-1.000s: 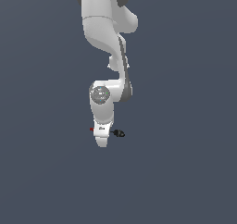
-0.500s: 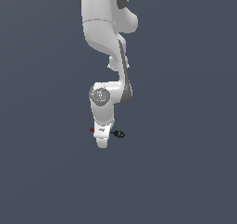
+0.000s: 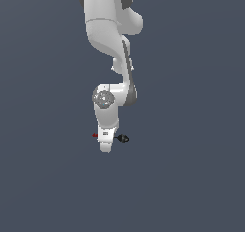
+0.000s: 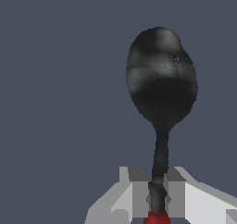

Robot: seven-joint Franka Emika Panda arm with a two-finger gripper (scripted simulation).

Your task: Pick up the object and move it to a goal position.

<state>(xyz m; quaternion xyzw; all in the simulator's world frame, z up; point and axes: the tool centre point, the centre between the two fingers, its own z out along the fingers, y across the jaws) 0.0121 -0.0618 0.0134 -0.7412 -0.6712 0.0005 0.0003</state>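
Where claw [image 4: 157,197] clamps tool [image 4: 161,91], black shaft pinched, head protruding

Flat, even simulator lighting in both views, moderate brightness, no glare. The plain slate-grey background surface [image 3: 191,178] is uniform, with no cast shadows anywhere, not even under the glossy white jointed robot arm [image 3: 106,29]. The arm shows soft shading: brighter on the side toward the exterior view's left, greyer on its opposite edge, so light seems to come from above and that side. Exterior render is low-resolution and soft, edges jagged. In the wrist view the black oval head of the thin stick-like tool [image 4: 161,84] has blotchy grey patches and pixelated edges. The pale grey blocky fingers [image 4: 138,193] beside its shaft show flat faceted shading. No lens distortion, no focus blur.
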